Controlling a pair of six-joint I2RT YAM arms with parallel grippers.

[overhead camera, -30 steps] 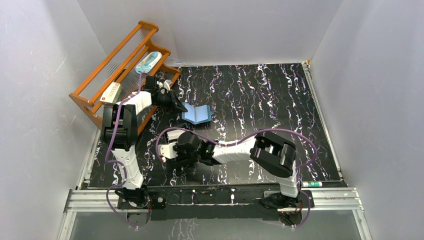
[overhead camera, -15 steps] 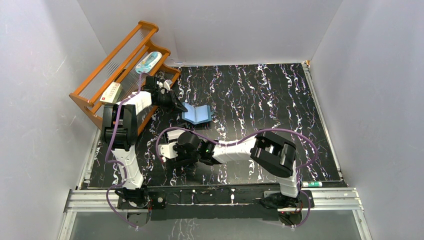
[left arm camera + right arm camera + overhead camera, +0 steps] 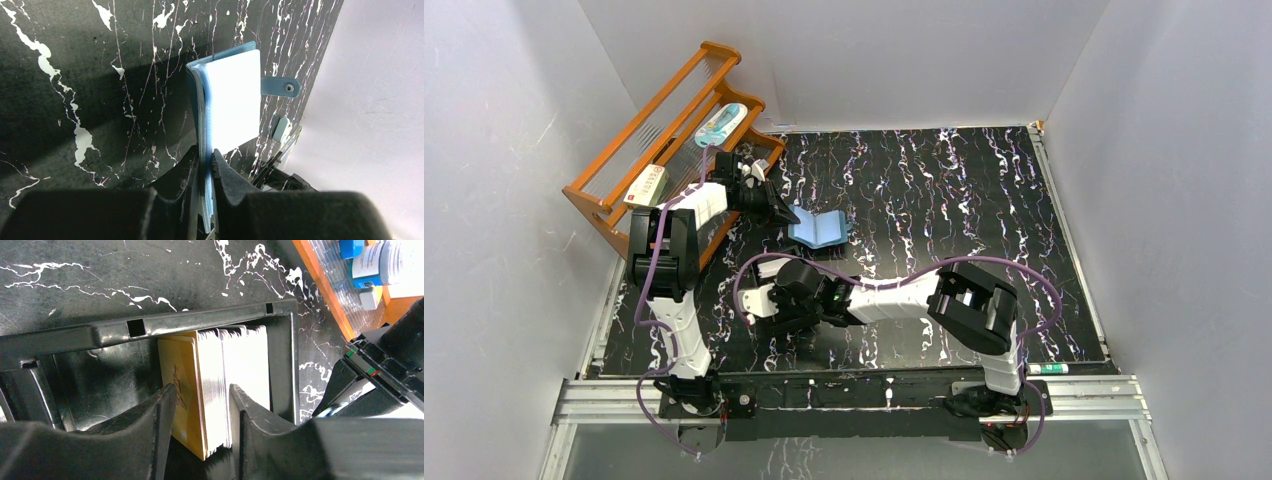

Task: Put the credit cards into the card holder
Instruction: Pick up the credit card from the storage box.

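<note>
Now straddling the upright credit cards (image 3: 210,355) edge-on with right gripper (image 3: 202,390) spread (left gripper (image 3: 204,154) pinching the card holder (image 3: 235,100)).

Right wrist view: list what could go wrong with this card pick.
1. The right fingers straddle a thick stack of credit cards in the black box, so several may lift together.
2. The left fingers pinch only an edge of the card holder; it could twist or slip when a card is pushed in.

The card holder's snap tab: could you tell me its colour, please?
Teal-blue; the snap tab shows best in the left wrist view.
</note>
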